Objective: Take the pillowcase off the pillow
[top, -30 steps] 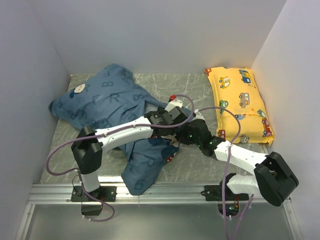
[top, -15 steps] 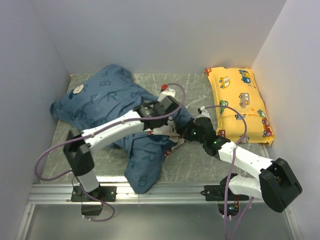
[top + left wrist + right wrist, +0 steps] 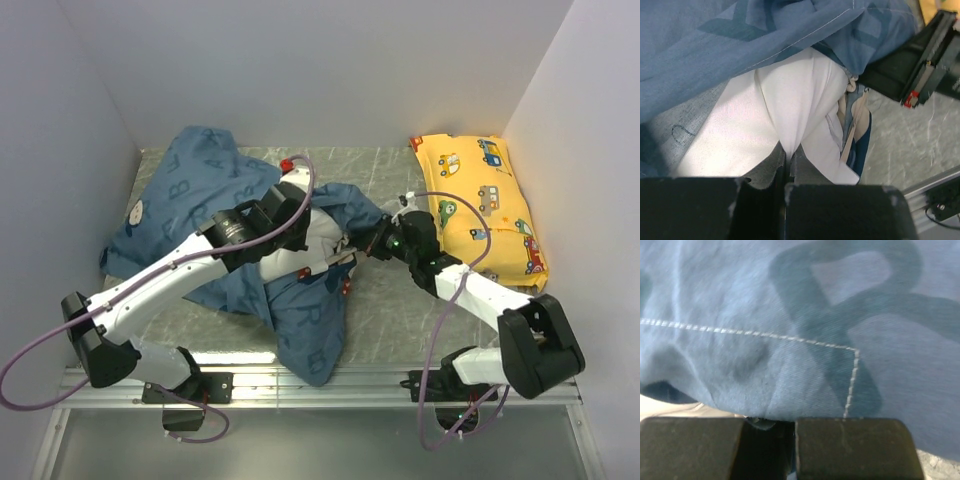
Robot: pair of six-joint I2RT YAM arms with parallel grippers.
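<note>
The blue letter-print pillowcase (image 3: 200,215) lies crumpled over the left and middle of the table. Part of the white pillow (image 3: 325,238) shows at its opening. My left gripper (image 3: 306,240) is shut on a fold of the white pillow (image 3: 790,100); its fingertips (image 3: 771,162) pinch the fabric, with the pillowcase (image 3: 730,45) draped above. My right gripper (image 3: 372,246) is shut on the pillowcase edge just right of the opening. In the right wrist view the stitched blue hem (image 3: 805,340) fills the frame above that gripper (image 3: 790,427). Most of the pillow is hidden inside the case.
A yellow car-print pillow (image 3: 482,205) lies at the back right against the right wall. White walls close in the left, back and right sides. A metal rail (image 3: 330,385) runs along the near edge. The right gripper's black body (image 3: 922,60) shows in the left wrist view.
My left arm has swung left and back with the white pillow in its grip, exposing more white. The pillowcase bulk has stayed in much the same place. My right gripper has moved back, still holding the case edge.
</note>
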